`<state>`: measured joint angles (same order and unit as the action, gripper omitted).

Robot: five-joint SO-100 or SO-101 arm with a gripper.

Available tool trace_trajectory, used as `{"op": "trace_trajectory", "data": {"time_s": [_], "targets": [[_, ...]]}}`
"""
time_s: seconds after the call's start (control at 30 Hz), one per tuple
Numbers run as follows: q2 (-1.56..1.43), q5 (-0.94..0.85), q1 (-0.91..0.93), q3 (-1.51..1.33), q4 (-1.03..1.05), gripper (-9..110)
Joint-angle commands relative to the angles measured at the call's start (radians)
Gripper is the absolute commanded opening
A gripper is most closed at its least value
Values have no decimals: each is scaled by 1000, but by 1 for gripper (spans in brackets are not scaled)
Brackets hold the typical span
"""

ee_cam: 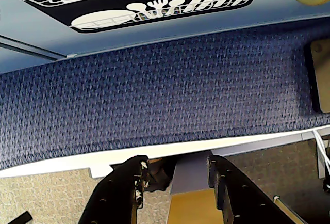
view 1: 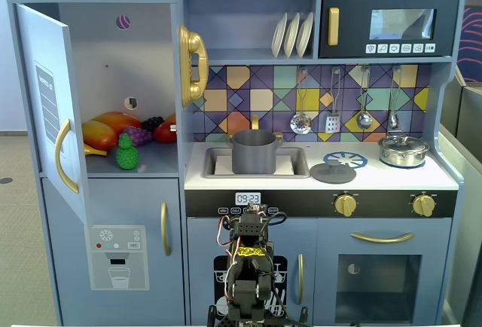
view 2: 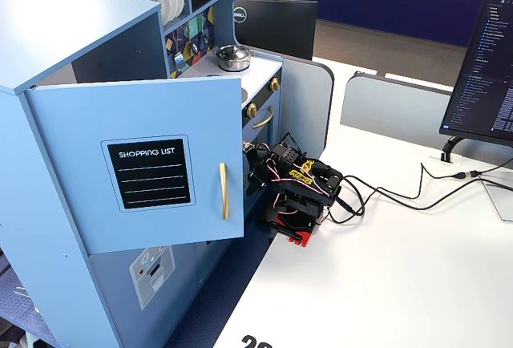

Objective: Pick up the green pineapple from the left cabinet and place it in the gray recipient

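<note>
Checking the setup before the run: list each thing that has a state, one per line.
left cabinet: door swung open.
green pineapple: upright on the cabinet shelf, untouched.
gray recipient: in the sink, lid off.
gray lid: lying on the counter.
steel pot: lidded.
microwave: door closed.
gripper: fingers open, empty, arm folded low.

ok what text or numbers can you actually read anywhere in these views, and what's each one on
"SHOPPING LIST": black panel on the open cabinet door.
"09:23": clock display left of the oven knobs.
"DELL": back of the black monitor.
Screen text on the right monitor: too small.
</note>
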<state>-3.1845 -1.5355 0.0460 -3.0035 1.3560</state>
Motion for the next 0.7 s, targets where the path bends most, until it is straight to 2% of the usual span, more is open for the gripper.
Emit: {"op": "trace_trajectory", "data": {"time_s": [0.0, 0.3, 0.4, 0.5, 0.57, 0.67], "targets": [[6, 25, 43, 2, 173, 0], [6, 23, 35, 2, 173, 0], [6, 25, -40, 2, 173, 0], [9, 32, -252, 6, 153, 0], [9, 98, -440, 41, 118, 0], [-26, 164, -696, 152, -28, 0]]}}
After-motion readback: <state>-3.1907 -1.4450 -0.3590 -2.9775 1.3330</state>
